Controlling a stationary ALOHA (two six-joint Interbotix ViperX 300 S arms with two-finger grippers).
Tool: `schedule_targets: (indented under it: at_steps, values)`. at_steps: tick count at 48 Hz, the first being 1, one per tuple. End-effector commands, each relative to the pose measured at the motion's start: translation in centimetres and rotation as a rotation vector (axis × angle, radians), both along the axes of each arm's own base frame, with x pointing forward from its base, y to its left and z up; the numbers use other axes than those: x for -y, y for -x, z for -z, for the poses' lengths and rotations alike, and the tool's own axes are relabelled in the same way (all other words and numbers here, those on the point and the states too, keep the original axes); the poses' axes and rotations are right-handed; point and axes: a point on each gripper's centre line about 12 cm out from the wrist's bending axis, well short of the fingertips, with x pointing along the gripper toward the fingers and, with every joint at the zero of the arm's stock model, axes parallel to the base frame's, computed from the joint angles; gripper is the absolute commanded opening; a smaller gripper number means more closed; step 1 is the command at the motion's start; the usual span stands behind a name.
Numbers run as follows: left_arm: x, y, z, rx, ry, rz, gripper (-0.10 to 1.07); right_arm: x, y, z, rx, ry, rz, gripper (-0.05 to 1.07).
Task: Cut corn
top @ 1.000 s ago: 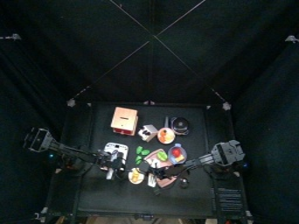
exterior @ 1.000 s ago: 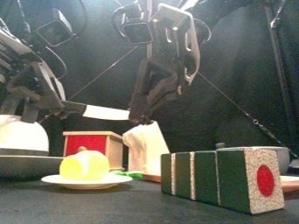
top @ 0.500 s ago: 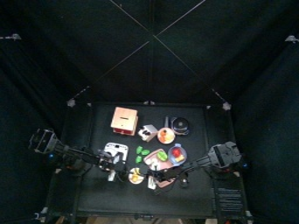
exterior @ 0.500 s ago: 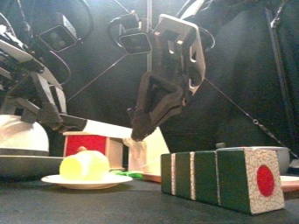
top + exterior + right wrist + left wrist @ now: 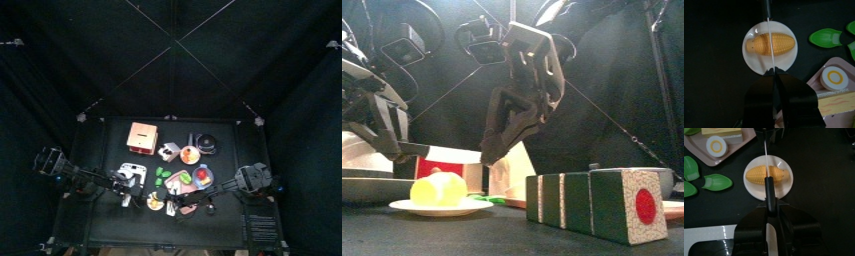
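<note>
The yellow corn (image 5: 767, 175) lies on a small white plate (image 5: 754, 191) near the table's front, also seen as corn (image 5: 771, 44), corn (image 5: 438, 188) and corn (image 5: 156, 202). A knife (image 5: 768, 189) with a black handle and a thin blade hangs level just above it, crossing the cob's middle. My left gripper (image 5: 769, 203) is shut on the handle. My right gripper (image 5: 771, 75) is shut on the blade's far end. From the front, the white blade (image 5: 446, 154) spans between the two grippers, a little above the corn.
A pink tray (image 5: 704, 159) holds an egg slice and other toy food beside the plate. Green pieces (image 5: 714, 182) lie next to it. A striped green block with a red face (image 5: 596, 205) stands front right. An orange box (image 5: 142, 133) and a dark bowl (image 5: 205, 140) sit farther back.
Both arms have come down together, and the knife blade has dropped from well above the corn to just over it.
</note>
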Motion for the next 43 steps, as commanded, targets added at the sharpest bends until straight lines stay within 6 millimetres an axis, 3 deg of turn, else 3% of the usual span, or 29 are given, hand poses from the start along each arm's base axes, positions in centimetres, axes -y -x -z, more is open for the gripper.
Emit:
schedule_targets:
  at_steps: [1,43]
  values:
    - [0.1,0.0,0.0,-0.005,0.000,0.003,0.55,-0.2,-0.2,-1.0,0.016,-0.004,0.004,0.11]
    - [0.3,-0.8,1.2,-0.041,-0.013,0.007,0.55,0.3,0.2,0.5,-0.043,0.011,0.030,0.11]
